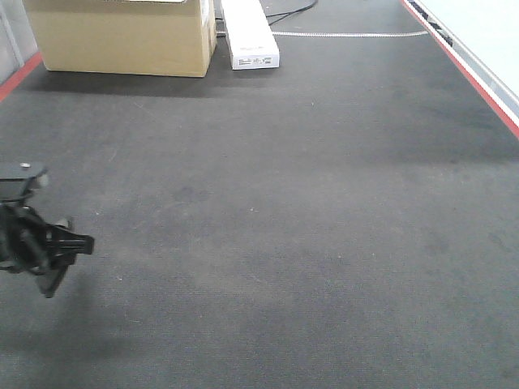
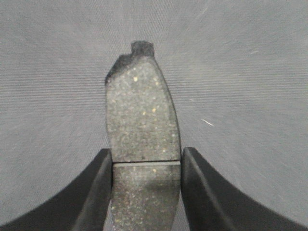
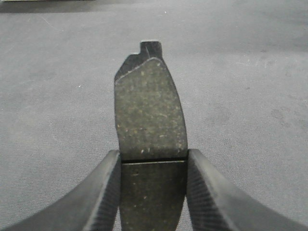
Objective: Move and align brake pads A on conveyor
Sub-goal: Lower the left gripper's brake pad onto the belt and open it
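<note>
We see a flat, curved, dark-grey speckled brake pad [image 2: 142, 120] clamped by its long edges in the left gripper [image 2: 147, 154]. A groove crosses its face at the fingertips, and its notched tab end points away. A second matching pad [image 3: 150, 115] sits likewise in the right gripper [image 3: 154, 154]. Behind both spreads the dark charcoal, felt-like conveyor belt [image 1: 284, 227], edged with red rails.

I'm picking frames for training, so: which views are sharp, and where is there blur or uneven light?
Left wrist view: the brake pad is fairly sharp, its far tip soft, the conveyor behind smeared into radial streaks. Right wrist view: the second pad and belt weave crisp. Front view: slightly soft, cardboard box shadow and darker patches on the belt.
</note>
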`<state>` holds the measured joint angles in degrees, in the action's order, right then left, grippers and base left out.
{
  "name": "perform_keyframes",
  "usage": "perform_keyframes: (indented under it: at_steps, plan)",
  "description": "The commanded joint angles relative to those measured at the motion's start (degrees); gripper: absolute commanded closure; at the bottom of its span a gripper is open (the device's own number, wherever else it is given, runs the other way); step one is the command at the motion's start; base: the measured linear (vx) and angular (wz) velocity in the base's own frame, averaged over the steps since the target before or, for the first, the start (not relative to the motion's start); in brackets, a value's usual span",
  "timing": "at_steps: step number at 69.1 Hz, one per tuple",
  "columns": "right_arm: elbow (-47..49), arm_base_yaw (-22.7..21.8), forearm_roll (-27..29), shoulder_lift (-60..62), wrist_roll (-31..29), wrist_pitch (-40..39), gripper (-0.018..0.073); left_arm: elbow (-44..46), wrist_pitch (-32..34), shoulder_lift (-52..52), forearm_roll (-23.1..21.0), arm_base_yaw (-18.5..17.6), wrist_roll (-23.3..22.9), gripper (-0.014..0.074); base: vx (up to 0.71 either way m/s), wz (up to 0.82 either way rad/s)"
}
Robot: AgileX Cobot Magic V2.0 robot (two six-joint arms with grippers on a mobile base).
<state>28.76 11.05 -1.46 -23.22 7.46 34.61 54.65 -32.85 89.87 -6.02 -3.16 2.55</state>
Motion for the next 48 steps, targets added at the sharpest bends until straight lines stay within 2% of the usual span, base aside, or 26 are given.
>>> perform_keyframes:
  at_steps: [1, 10, 32, 38, 48]
  plan:
    - [1.7, -0.2, -0.4, -0.3, -0.3, -5.3, 0.0566, 4.4, 2.4, 2.0, -0.3, -0.2, -0.3, 0.0556, 0.00, 0.00]
    - [1.7, -0.2, -0.4, -0.3, -0.3, -5.3, 0.0566, 7.8, 0.9, 7.0, 0.4, -0.2, -0.2, 0.0482, 0.00, 0.00]
    - [1.7, -0.2, -0.4, -0.3, -0.3, -5.3, 0.0566, 12.1, -4.1, 13.3, 0.3, -0.2, -0.2, 0.0192, 0.00, 0.00]
    - [1.7, -0.2, -0.4, -0.3, -0.3, -5.3, 0.0566, 12.3, -4.4, 11.3, 0.3, -0.2, -0.2, 0.0165, 0.00, 0.00]
    - [1.7, -0.2, -0.4, -0.3, -0.3, -5.3, 0.0566, 11.5, -5.1, 5.1, 0.3, -0.2, -0.2, 0.0171, 0.00, 0.00]
